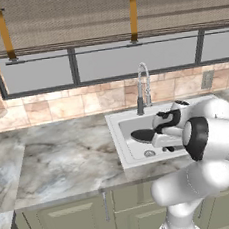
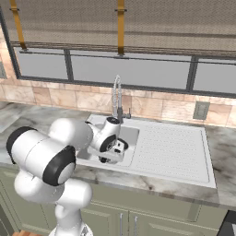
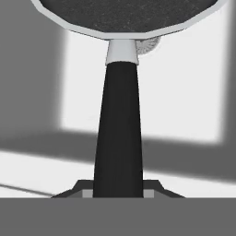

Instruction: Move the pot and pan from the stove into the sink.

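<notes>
Black pan [image 3: 124, 14] by its handle in the tool [image 3: 119, 193], over the sink [image 1: 120, 136].

A shallow black frying pan [image 3: 124, 14] with a pale rim hangs above the white basin of the sink [image 1: 119, 131], its long dark handle clamped at the end. The round drain peeks out beside the pan's edge. The sink's curved chrome spring faucet stands behind.

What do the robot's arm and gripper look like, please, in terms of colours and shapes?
The white arm is built from glossy, rounded, bulbous segments with black bands at the joints. Its gripper has a white hand with dark fittings and two small dark fingertips. No cables or markings are visible.
</notes>
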